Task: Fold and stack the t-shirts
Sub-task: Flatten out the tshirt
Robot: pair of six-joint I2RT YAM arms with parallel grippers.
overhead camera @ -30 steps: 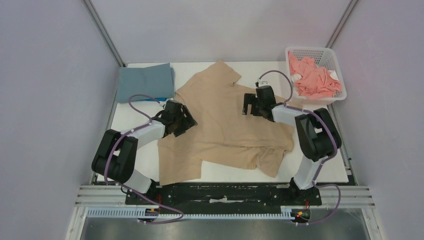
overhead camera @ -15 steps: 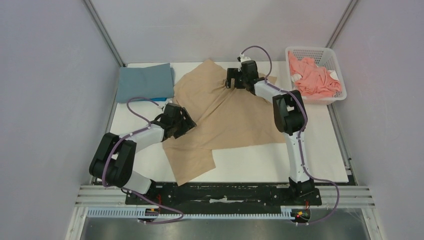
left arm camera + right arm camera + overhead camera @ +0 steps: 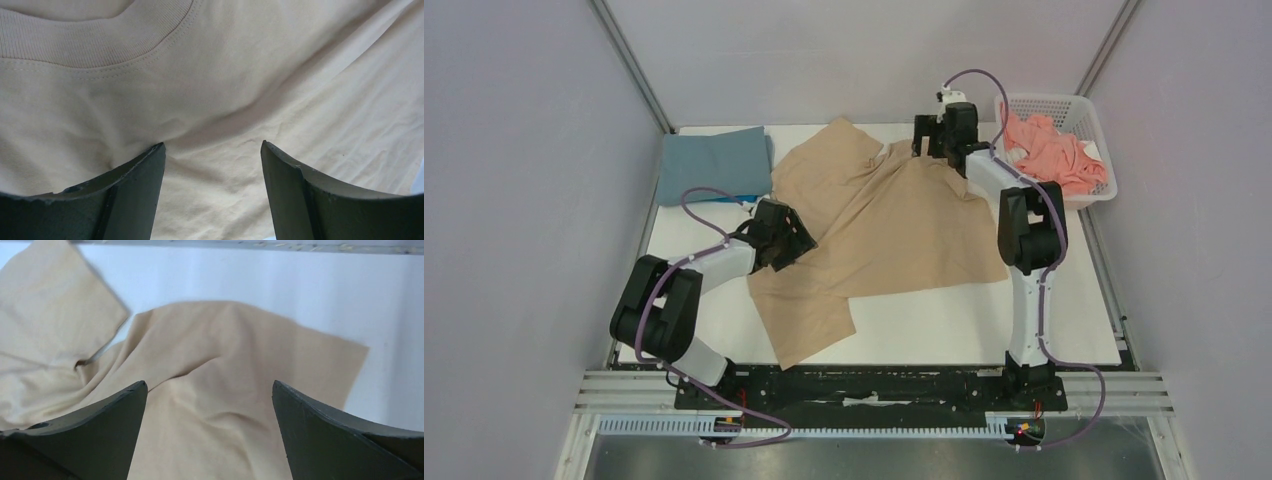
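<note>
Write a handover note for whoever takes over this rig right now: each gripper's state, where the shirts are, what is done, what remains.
Left gripper: open, low over the tan cloth t-shirt near its collar.
Right gripper: open, over that shirt's far edge, holding nothing.
Done: dusty grey-blue t-shirt folded at the far left corner of the white table, bright blue cloth showing beneath it.
Left: tan shirt lies rumpled, unfolded; coral pink t-shirt sits crumpled in the white plastic lattice basket. Fold both, stack them.
</note>
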